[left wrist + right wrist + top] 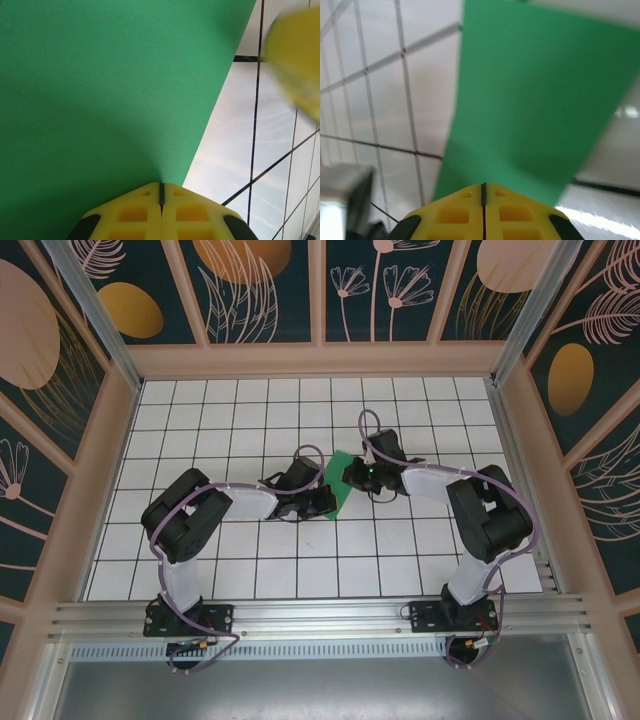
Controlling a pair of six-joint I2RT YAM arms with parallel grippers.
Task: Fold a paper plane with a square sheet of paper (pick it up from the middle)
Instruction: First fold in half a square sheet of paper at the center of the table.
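The square sheet of paper point(337, 483) is bright green and shows from above as a narrow slanting strip between the two grippers, at the middle of the table. My left gripper point(322, 502) is at its near left edge. In the left wrist view the yellow jaws point(161, 194) are shut, with the paper point(100, 100) running out from their tip. My right gripper point(352, 476) meets the paper from the right. Its jaws point(483, 194) are also shut, and the green paper point(530, 105) spreads away from the tip.
The white grid-tiled table point(230, 420) is walled on three sides by wood-framed dark panels. A blurred yellow finger point(295, 60) of the right gripper shows past the paper's edge. A blurred grey part point(345, 197) lies low on the left.
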